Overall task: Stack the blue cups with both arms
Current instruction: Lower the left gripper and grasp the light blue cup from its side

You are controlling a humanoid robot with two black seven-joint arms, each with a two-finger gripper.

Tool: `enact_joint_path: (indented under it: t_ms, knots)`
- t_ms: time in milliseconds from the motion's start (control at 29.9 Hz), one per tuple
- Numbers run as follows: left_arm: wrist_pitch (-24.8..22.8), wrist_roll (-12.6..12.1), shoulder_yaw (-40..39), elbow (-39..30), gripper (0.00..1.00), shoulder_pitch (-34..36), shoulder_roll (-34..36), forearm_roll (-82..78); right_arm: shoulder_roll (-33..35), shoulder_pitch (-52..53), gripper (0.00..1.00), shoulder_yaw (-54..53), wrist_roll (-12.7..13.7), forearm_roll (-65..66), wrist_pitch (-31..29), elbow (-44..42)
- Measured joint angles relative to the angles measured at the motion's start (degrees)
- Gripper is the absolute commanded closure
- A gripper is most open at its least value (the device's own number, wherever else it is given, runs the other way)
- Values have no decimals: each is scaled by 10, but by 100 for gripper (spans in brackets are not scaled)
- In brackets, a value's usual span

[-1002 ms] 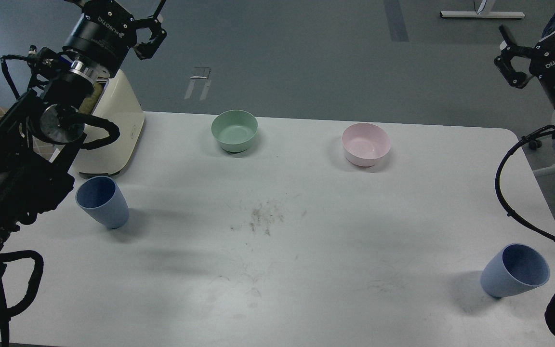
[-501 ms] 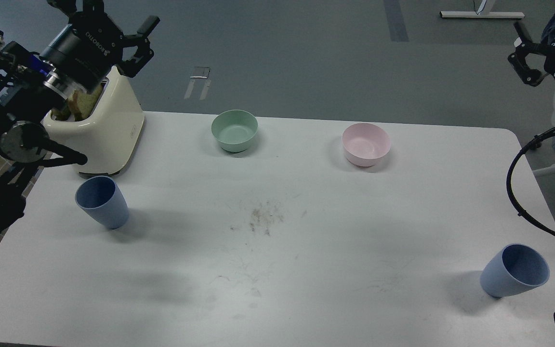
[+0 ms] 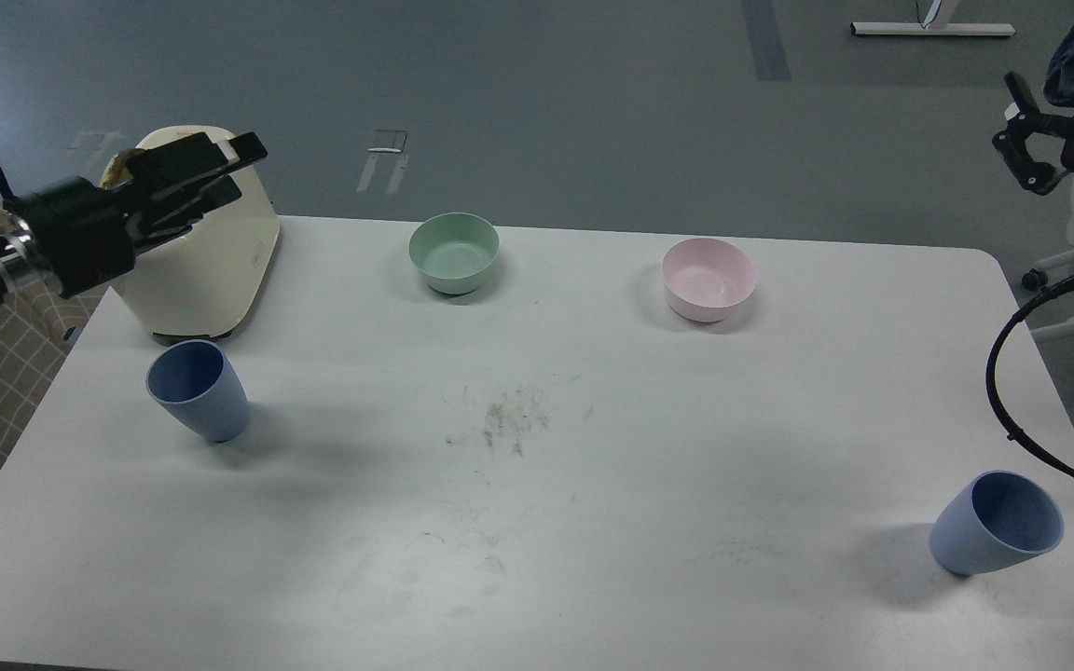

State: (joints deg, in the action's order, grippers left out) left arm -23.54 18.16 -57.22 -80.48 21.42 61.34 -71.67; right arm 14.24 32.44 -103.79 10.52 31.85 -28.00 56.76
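One blue cup (image 3: 199, 390) stands upright near the table's left edge. The other blue cup (image 3: 997, 524) stands upright at the front right corner. My left gripper (image 3: 237, 168) is open and empty. It points right in front of the toaster's top, well behind and above the left cup. My right gripper (image 3: 1022, 126) is open and empty. It is raised at the far right edge of the view, beyond the table and far from the right cup. Neither gripper touches a cup.
A cream toaster (image 3: 211, 261) stands at the back left of the white table (image 3: 593, 522). A mint-green bowl (image 3: 454, 252) and a pale pink bowl (image 3: 709, 278) sit along the back. Scuff marks lie mid-table. A black cable (image 3: 1012, 410) loops over the right edge.
My left arm has swung out to the left and lowered, covering part of the toaster's top; its gripper now points right at toaster height. My right gripper has drifted right. The cups have not moved.
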Motion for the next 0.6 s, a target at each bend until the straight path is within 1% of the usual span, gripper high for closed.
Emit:
enact_joint_path:
  t_ms: [100,167,267,301,368,434,468,601]
  knots:
    - [3,25,8,3,20,-16,22,-69,0,-2,0,-1,0,0,0,0]
    - [19,33,14,9,21,-37,29,-128,0,-4,0,-1,0,0,0,0]
    - [60,37,19,15,23,-76,31,-206,-1,-5,0,-1,0,-1,0,1]
    - [72,37,19,16,28,-86,32,-222,-1,-5,0,-1,0,-1,0,1]
    - [92,37,20,17,29,-105,32,-248,-1,-6,0,-1,0,-1,0,1]
    - [100,38,22,22,31,-114,32,-259,-1,-8,0,-2,0,-1,0,1]
    - [102,38,25,30,33,-117,29,-261,-1,-8,0,-2,0,-1,0,1]
    - [115,37,60,60,33,-121,21,-267,0,-10,0,-2,0,-1,0,2]
